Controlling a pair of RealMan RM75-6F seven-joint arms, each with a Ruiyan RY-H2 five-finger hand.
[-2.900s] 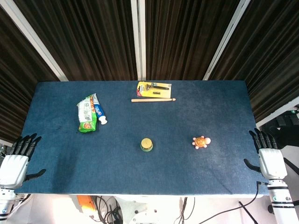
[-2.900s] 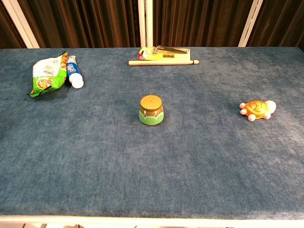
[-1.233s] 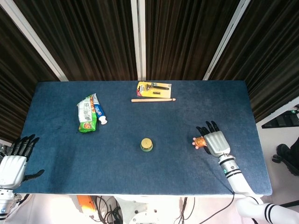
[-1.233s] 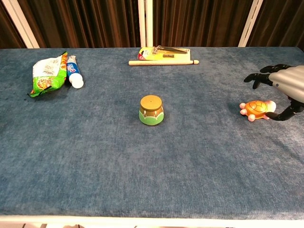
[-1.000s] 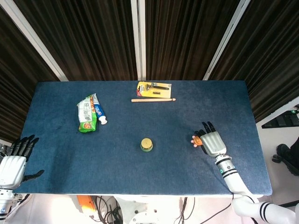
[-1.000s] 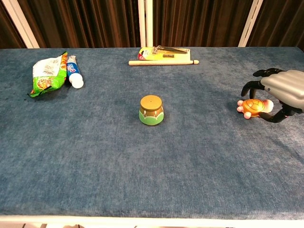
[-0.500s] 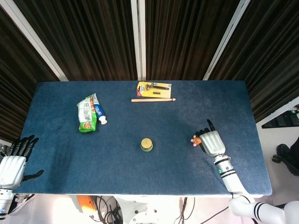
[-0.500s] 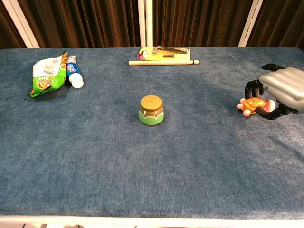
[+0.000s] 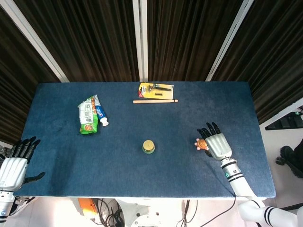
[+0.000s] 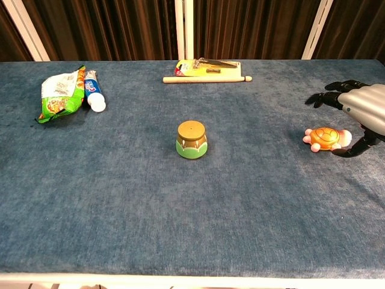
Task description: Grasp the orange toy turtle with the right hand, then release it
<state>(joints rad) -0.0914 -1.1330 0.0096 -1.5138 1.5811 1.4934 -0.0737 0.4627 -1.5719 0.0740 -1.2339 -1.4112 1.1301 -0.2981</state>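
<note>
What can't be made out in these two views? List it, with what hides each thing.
- Orange toy turtle, head view: partly covered by the right hand; whether the thumb touches it is unclear in the chest view too.
- Right hand, chest view: cut off by the right edge of the frame.
- Left hand: seen only in the head view, at the frame's corner.
- Yellow card pack: its print is too small to read.

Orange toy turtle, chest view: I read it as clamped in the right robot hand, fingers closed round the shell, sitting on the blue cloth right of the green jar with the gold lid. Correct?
Not quite. The right robot hand is open, its fingers spread above and beside the orange toy turtle, not closed round the shell; the chest view shows this. The turtle does sit on the blue cloth, right of the green jar with the gold lid.
</note>
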